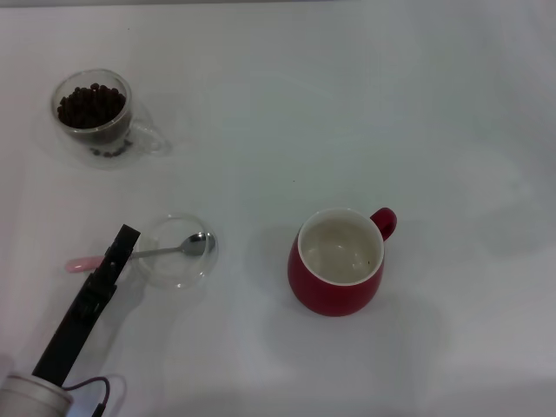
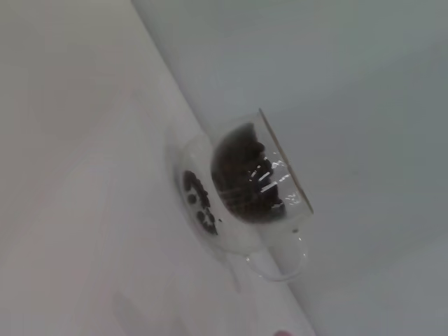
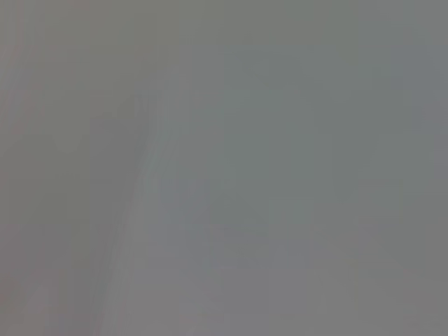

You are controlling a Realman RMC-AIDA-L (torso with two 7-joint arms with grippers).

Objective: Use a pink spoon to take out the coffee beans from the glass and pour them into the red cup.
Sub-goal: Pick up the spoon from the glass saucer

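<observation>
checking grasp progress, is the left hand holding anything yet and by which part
Cannot be told: the left hand is over the pink spoon where neck meets handle, and hides whether it grips it.

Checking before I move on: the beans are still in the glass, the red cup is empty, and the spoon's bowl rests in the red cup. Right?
Not quite. In the head view the pink spoon has its bowl in the shallow glass dish, not the red cup. The coffee beans are in the glass, and the cup looks empty.

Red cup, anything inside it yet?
The red cup shows only its bare cream inside, no coffee beans; those are in the glass. The near inner wall is hidden by the rim.
</observation>
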